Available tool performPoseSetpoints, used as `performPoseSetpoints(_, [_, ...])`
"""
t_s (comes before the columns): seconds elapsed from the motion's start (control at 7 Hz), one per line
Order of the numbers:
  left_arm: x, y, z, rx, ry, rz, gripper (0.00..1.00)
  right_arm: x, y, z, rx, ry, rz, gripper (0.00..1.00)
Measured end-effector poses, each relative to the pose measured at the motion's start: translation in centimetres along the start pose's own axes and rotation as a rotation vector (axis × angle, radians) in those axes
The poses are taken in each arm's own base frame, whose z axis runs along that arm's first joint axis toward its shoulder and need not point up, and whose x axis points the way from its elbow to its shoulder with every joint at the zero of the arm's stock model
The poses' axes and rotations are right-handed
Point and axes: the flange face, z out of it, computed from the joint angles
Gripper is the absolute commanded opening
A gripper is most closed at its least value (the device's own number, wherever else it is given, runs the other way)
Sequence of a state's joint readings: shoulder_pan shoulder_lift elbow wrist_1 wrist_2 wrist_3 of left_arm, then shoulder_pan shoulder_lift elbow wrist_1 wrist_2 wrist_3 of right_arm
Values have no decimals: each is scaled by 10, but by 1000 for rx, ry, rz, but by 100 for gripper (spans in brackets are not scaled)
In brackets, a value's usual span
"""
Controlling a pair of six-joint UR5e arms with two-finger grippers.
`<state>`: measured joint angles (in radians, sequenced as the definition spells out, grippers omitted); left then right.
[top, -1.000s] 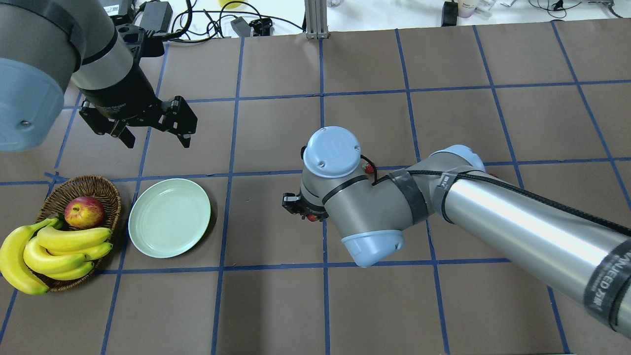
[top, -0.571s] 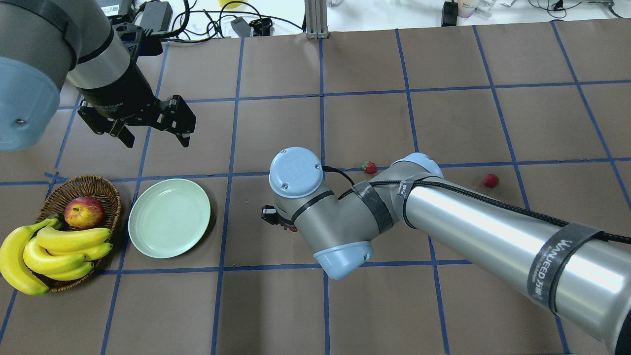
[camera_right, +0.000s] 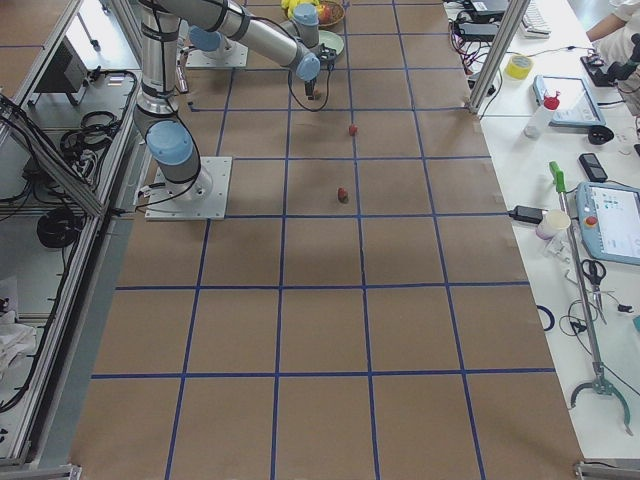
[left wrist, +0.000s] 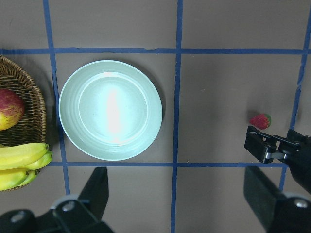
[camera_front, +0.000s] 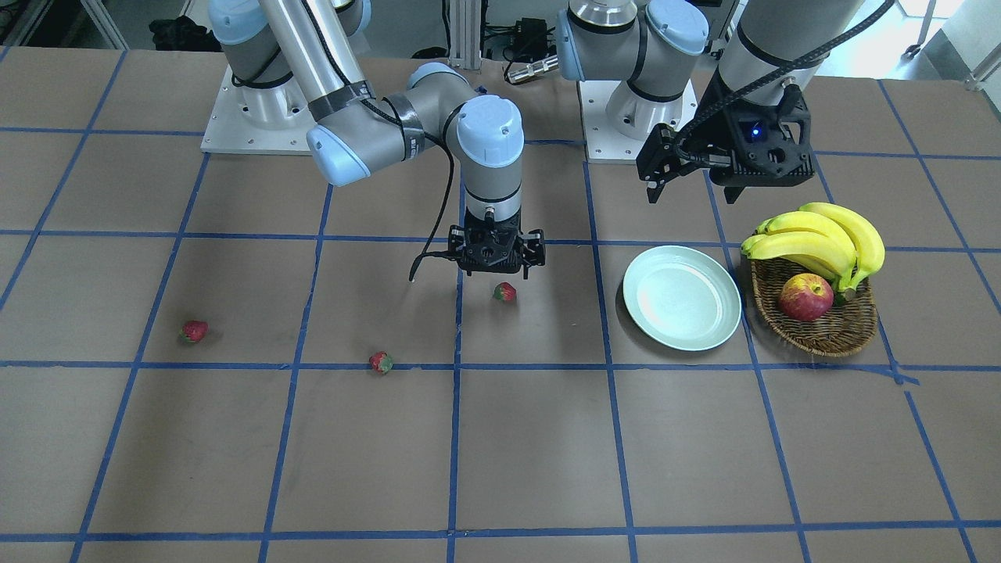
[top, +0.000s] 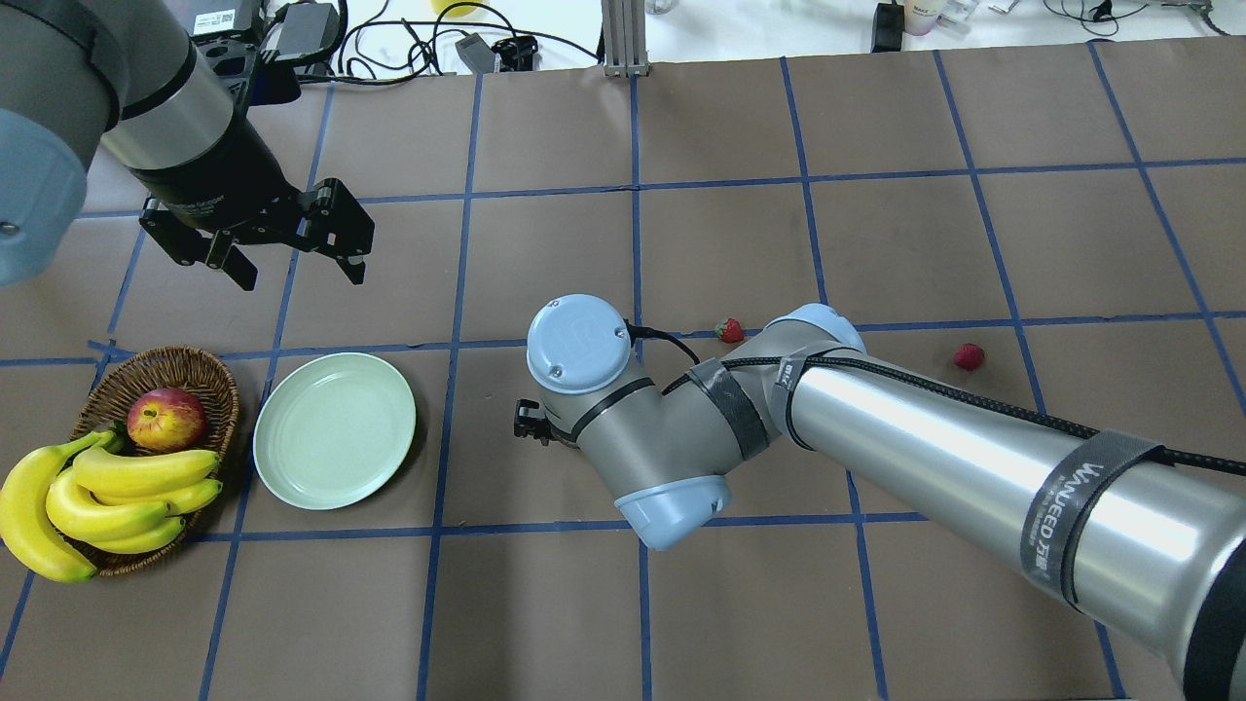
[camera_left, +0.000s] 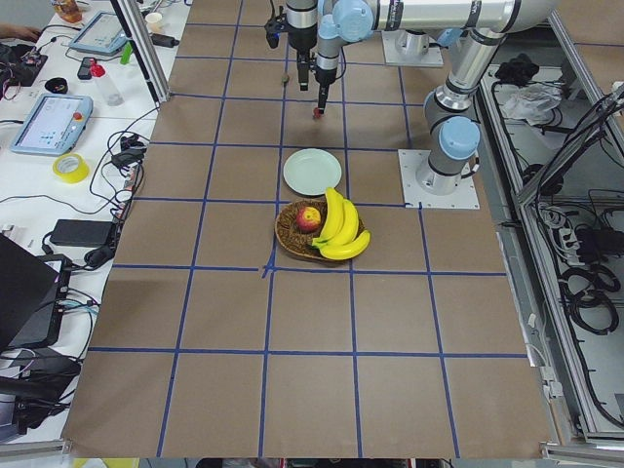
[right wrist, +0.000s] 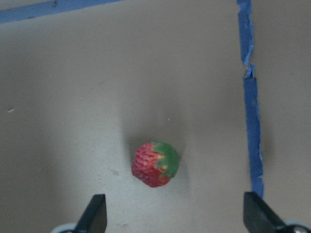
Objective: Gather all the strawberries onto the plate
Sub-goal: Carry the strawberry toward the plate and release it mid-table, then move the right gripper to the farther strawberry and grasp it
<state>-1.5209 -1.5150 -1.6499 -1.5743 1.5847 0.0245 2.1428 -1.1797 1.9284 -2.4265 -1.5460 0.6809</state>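
Strawberries (camera_front: 504,292) are the goal, but the biggest thing on the table is the right arm, which reaches far across so that the right gripper (camera_front: 499,267) hangs straight above one berry. Its fingers (right wrist: 95,216) are spread wide and touch nothing. In the right wrist view that berry (right wrist: 155,164) lies on the paper between and below them, green cap turned to one side. This looks like a stance for coming down on the fruit. The left gripper (top: 297,265) is also spread and empty, and it hovers high, probably parked clear of the other arm's path. From its wrist camera the plate (left wrist: 111,110) sits just ahead of its fingertips, so it is on hand though doing no work. The basket (top: 185,362), with bananas (top: 107,492) and an apple (top: 166,418), lies on the far side of the plate from the right gripper and is no part of the job. The plate is bare and lies near the right gripper, off to its side toward the left arm, which makes for a short carry. Two more berries (camera_front: 381,362) (camera_front: 193,331) lie on the opposite side of the right gripper, one near it and one well apart. All three are on the table, so none has been collected yet.
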Motion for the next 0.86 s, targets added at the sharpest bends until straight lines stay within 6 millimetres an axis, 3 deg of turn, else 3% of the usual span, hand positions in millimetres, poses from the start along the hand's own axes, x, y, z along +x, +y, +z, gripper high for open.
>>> performPoseSetpoints(0.14, [0, 0, 1, -2, -3, 0, 100, 9, -12, -8, 28, 21, -36, 100])
performPoseSetpoints(0.43, [-1, 1, 3, -8, -4, 0, 100, 57, -62, -29, 83, 69, -35, 100])
performPoseSetpoints(0.71, [0, 2, 4, -12, -5, 1, 100, 107, -106, -33, 102, 87, 46, 95])
performPoseSetpoints(0.86, [-1, 2, 3, -9, -5, 0, 100, 122, -116, -31, 107, 104, 70, 95])
